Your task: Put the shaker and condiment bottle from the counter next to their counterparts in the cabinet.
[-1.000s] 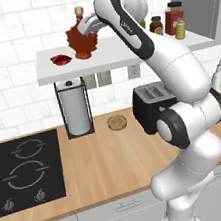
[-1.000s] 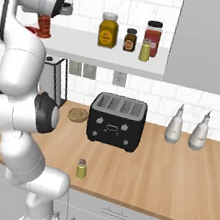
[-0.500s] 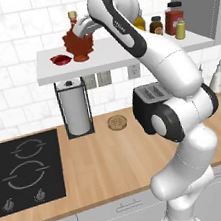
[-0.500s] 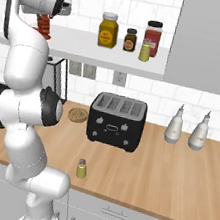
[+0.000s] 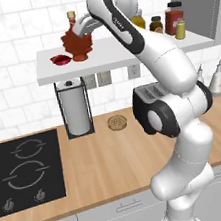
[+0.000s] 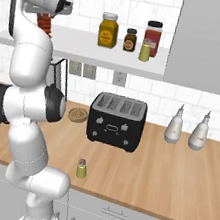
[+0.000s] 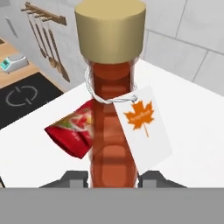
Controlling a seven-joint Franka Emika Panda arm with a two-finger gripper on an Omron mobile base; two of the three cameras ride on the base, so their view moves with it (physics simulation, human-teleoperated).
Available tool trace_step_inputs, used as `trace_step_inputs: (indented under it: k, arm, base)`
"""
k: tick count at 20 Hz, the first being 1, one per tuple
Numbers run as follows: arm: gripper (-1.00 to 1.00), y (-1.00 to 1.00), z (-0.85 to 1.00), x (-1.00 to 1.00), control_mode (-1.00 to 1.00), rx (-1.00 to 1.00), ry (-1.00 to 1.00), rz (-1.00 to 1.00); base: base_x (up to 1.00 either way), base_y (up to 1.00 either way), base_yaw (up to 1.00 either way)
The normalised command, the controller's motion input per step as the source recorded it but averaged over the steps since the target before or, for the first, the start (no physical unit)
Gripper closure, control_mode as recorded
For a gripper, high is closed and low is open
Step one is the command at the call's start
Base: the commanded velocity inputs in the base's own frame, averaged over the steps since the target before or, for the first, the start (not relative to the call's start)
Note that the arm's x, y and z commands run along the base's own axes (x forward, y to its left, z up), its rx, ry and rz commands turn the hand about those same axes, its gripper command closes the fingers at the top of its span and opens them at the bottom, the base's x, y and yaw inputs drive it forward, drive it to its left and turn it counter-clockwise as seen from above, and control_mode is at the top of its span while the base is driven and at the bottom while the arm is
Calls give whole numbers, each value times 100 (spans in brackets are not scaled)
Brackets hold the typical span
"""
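Note:
The condiment bottle (image 5: 75,43), red-brown and leaf-shaped with a tan cap, stands at the left part of the white cabinet shelf (image 5: 124,55), just right of a red crinkled packet (image 5: 60,59). My gripper (image 5: 82,33) is shut on the bottle from the right. In the hand view the bottle (image 7: 111,131) sits between my fingertips (image 7: 74,177), its leaf tag hanging at the right and the packet (image 7: 72,131) just behind it. One yellow-green shaker (image 6: 81,168) stands on the counter near its front edge. A second shaker (image 6: 145,51) stands on the shelf's right part.
A mustard jar (image 6: 108,29), a dark jar (image 6: 130,39) and a red jar (image 6: 152,37) stand on the shelf by the grey panel (image 6: 214,43). Below are a black toaster (image 6: 116,120), two pale bottles (image 6: 173,130), a paper towel holder (image 5: 75,108) and a cooktop (image 5: 23,172).
The arm has carried the bottle a little to the left along the shelf, closer to the red packet. The grip has stayed shut.

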Motion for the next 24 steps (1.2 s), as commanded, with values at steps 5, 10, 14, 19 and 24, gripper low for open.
trace_step_inputs:
  k: [5, 10, 14, 19, 24]
  arm:
    - [-100, 4, -8, -9, -100, 0, 0, 8]
    - [-100, -15, 0, -32, -100, 0, 0, 3]
    - [-100, -43, 1, -47, -100, 4, 0, 0]
    - [-100, -38, 0, -49, -100, 3, 0, -2]
    - [-100, -7, 0, -49, -100, 0, 0, -11]
  base:
    - [0, 0, 0]
    - [0, 0, 0]
    - [0, 0, 0]
    - [0, 0, 0]
    - [0, 0, 0]
